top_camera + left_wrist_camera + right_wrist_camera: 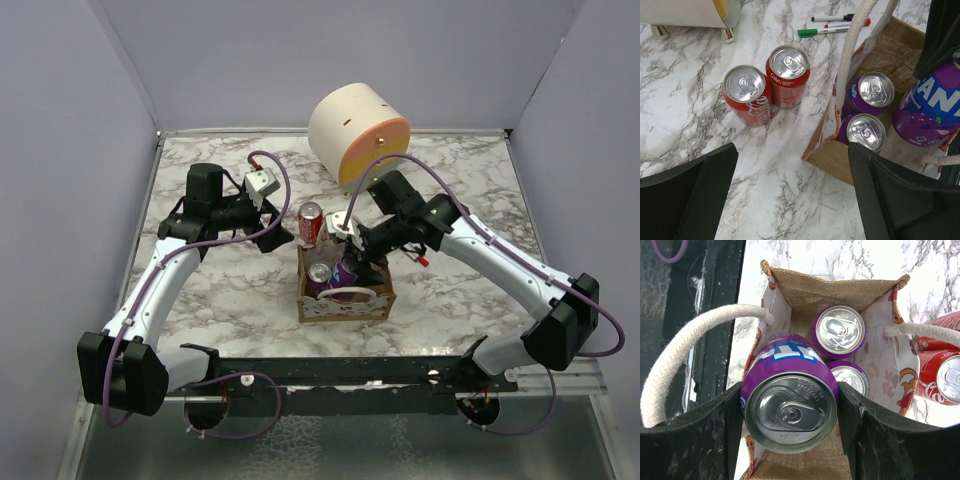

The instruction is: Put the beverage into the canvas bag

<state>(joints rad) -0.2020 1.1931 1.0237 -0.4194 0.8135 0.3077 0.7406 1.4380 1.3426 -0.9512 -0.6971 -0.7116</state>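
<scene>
Right wrist: smooth purple can [788, 405] seemingly inside coarse-woven bag [835, 287]

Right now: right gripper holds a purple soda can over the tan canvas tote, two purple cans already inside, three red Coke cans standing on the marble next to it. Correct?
Wrong count: two red Coke cans stand next to the tan canvas tote, not three; the left wrist view shows both. The rest holds: right gripper holds the purple soda can over it, two purple cans inside.
</scene>
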